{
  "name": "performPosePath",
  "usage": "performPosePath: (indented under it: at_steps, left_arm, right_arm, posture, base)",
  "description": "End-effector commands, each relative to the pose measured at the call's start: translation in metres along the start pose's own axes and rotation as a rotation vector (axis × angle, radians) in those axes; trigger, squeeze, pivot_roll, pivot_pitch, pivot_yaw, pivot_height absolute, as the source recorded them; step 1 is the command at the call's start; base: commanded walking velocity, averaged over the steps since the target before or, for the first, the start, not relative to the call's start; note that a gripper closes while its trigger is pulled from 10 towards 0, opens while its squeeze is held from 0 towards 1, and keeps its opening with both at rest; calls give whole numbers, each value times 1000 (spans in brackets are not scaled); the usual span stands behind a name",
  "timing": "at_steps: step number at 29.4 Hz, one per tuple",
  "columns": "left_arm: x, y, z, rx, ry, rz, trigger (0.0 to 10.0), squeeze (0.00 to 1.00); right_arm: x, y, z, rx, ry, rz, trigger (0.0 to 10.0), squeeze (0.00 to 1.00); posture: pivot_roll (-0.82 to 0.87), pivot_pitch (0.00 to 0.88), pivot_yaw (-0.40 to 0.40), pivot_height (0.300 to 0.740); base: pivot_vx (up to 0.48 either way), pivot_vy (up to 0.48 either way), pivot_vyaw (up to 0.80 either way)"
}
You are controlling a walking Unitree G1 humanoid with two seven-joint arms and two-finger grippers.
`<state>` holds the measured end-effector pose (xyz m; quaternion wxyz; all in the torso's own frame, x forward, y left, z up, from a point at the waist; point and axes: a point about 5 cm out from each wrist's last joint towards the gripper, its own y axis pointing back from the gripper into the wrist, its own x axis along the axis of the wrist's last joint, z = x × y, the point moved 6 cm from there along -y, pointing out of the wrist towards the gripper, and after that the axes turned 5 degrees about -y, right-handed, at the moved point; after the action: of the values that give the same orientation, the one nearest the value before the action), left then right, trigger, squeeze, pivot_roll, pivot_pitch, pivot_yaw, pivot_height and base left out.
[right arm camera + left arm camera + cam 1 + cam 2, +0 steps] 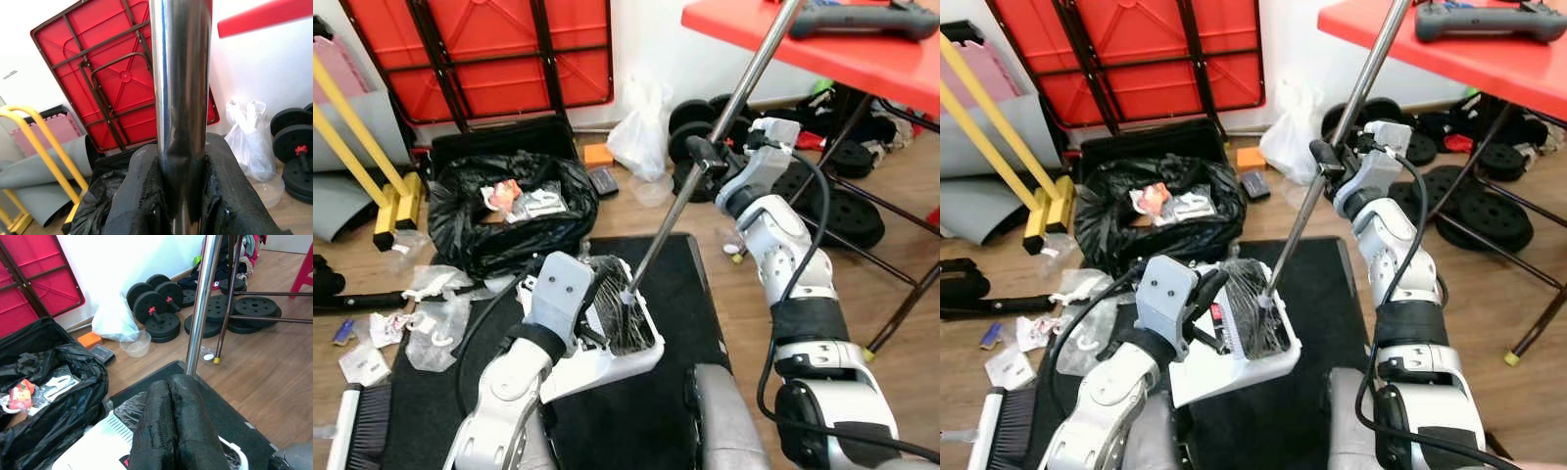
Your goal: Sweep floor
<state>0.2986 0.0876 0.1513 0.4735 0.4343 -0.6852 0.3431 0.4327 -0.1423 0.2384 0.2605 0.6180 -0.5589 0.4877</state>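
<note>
Right gripper (pixel 697 157) pinched the steel handle (pixel 724 117) in the left eye view, its lower end in the white dustpan (pixel 607 357) held over the black mat (pixel 636 411). In the left wrist view, the left gripper (pixel 173 431) was pressed together above the dustpan. In the right wrist view, the fingers (pixel 142 196) clamped the handle. I judged the step as emptying the dustpan; next it needed carrying to the black trash bag (pixel 509 215).

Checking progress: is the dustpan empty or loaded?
Loaded: crumpled plastic wrap lies in the white dustpan held by the right gripper.
</note>
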Motion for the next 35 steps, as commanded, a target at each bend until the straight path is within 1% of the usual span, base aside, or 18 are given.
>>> performPosePath:
  at_steps: [1, 14, 20, 21, 23, 24, 26, 27, 28, 29, 35]
  left_arm:
    - [-2, 1, -4, 23, -8, -5, 10000, 0]
    - [-3, 0, -5, 31, 2, -3, 10000, 0]
    - [-5, -1, -7, 42, 15, -10, 10000, 0]
    - [-7, -1, -11, 61, 37, -17, 10000, 0]
    - [-7, -1, -11, 61, 37, -17, 10000, 0]
    - [-12, -1, -18, 102, 64, -42, 10000, 0]
    - [-12, -1, -18, 102, 64, -42, 10000, 0]
    - [-17, -2, -22, 127, 76, -66, 10000, 0]
    - [-17, -2, -22, 127, 76, -66, 10000, 0]
    - [-18, -2, -25, 147, 83, -71, 10000, 0]
    - [-20, -2, -26, 153, 92, -81, 10000, 0]
  right_arm:
    - [25, -2, -7, 23, 5, 97, 10000, 0]
    - [26, -1, -3, 2, 32, 101, 10000, 0]
    - [26, -1, -2, 0, 35, 102, 10000, 0]
    - [27, -1, -2, -1, 37, 103, 10000, 0]
    - [27, -1, -2, -1, 37, 103, 10000, 0]
    - [27, -1, -1, -4, 39, 103, 10000, 0]
    - [27, -1, -1, -4, 39, 103, 10000, 0]
    - [28, -2, -1, -5, 39, 103, 10000, 0]
    - [28, -2, -1, -5, 39, 103, 10000, 0]
    - [28, -2, 0, -5, 38, 103, 10000, 0]
    - [28, -3, -1, -3, 36, 101, 10000, 0]
  posture:
    - [-120, 2, -10, 595]
    - [-122, 3, -13, 630]
    - [-123, 3, -13, 635]
    - [-123, 3, -13, 640]
    - [-123, 3, -13, 640]
    - [-125, 3, -15, 645]
    - [-125, 3, -15, 645]
    - [-127, 0, -17, 650]
    - [-127, 0, -17, 650]
    - [-128, 0, -17, 655]
    - [-128, 0, -18, 675]
  base:
    - [0, 0, 0]
    - [0, 0, 0]
    - [0, 0, 0]
    - [0, 0, 0]
    - [0, 0, 0]
    - [0, 0, 0]
    - [0, 0, 0]
    - [-458, 0, 0]
    - [-458, 0, 0]
    - [0, 0, 0]
    - [0, 0, 0]
